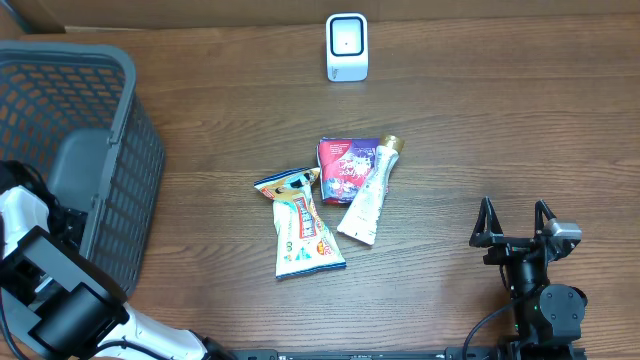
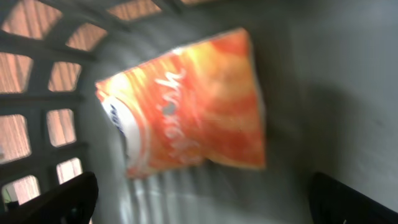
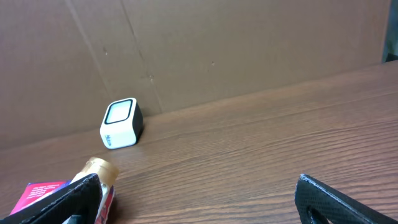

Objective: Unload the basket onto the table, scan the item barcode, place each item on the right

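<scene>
An orange snack bag (image 2: 193, 106) lies loose inside the grey basket (image 2: 329, 74), blurred in the left wrist view. My left gripper (image 2: 202, 208) hangs over it, open, with its dark fingertips (image 2: 59, 202) far apart and nothing between them. The white barcode scanner (image 1: 347, 46) stands at the table's back centre and also shows in the right wrist view as the scanner (image 3: 121, 123). My right gripper (image 1: 515, 228) rests open and empty at the front right, pointing towards the scanner.
The grey basket (image 1: 125, 80) fills the left side, with my left arm (image 1: 45, 275) at its near corner. Mid-table lie a red-purple pouch (image 1: 345, 165), a white tube with a gold cap (image 1: 368, 198) and a yellow-white snack bag (image 1: 303, 228). A cardboard wall (image 3: 199, 50) backs the table.
</scene>
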